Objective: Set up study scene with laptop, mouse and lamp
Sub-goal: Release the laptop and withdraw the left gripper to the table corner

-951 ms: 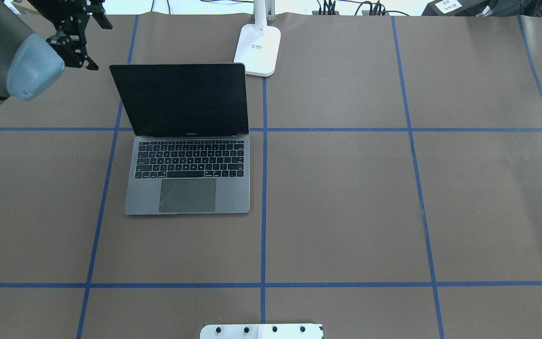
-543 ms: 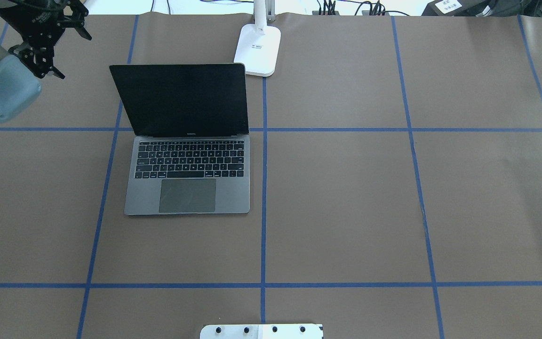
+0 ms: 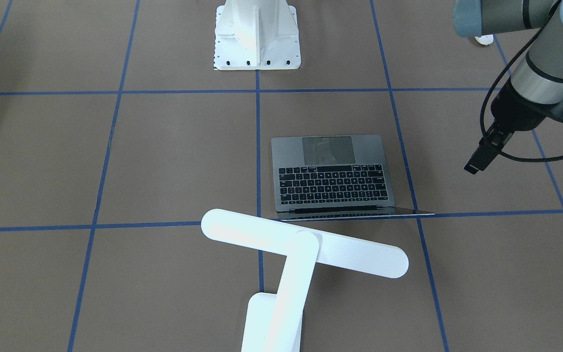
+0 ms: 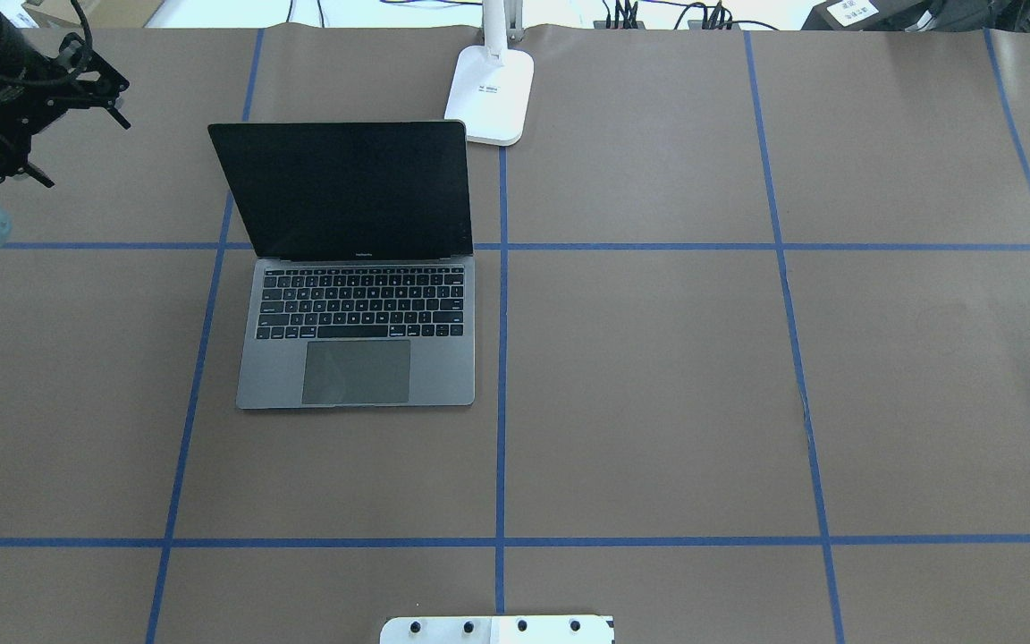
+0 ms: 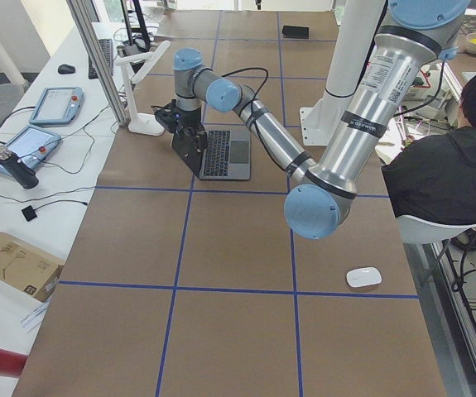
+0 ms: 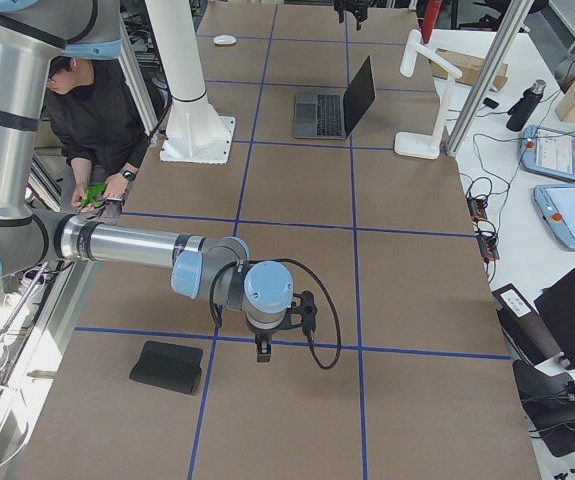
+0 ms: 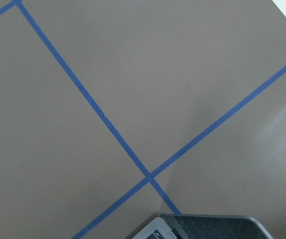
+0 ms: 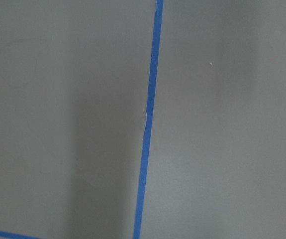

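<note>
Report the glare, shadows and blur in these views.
Front-facing view: the lamp head is blown out to near-featureless white. Overhead view: the laptop screen is flat black, no glare. Right wrist view: slightly soft, with a broad dim shadow band left of the blue tape.

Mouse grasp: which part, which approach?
Pinch the mouse across its two long sides at mid-length, coming straight down. It lies flat on the table, low, rounded and oval, so the short width is likely the easiest span to close on.
</note>
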Controlling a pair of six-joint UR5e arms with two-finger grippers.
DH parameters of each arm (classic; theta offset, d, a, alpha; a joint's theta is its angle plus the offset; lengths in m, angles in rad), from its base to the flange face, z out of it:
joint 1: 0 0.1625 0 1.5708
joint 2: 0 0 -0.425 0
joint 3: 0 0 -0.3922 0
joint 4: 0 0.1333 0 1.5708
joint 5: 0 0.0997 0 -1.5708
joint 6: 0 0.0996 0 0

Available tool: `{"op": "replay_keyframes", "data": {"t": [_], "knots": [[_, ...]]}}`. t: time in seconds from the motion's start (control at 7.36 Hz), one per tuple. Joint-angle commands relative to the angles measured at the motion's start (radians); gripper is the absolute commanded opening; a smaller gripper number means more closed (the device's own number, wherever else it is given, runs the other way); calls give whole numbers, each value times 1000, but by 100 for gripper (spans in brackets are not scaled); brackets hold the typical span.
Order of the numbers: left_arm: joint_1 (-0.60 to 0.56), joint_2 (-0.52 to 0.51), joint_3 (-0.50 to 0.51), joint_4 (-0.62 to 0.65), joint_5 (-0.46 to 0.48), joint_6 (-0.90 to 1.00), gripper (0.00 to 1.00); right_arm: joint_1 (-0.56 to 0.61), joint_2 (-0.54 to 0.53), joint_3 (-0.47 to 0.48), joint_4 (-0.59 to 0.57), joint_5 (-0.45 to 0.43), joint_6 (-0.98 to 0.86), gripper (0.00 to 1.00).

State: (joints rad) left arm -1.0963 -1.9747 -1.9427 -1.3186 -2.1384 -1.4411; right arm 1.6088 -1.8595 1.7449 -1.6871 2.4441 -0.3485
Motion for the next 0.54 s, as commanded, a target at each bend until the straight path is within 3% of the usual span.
{"op": "replay_keyframes", "data": {"t": [0.0,0.41], "knots": [[0,59,-58,-4,0,85,99,-19,-29,-69,-5,63,-117,100],[3,60,-55,-8,-1,119,99,-104,-26,-177,-5,81,-375,100]]}}
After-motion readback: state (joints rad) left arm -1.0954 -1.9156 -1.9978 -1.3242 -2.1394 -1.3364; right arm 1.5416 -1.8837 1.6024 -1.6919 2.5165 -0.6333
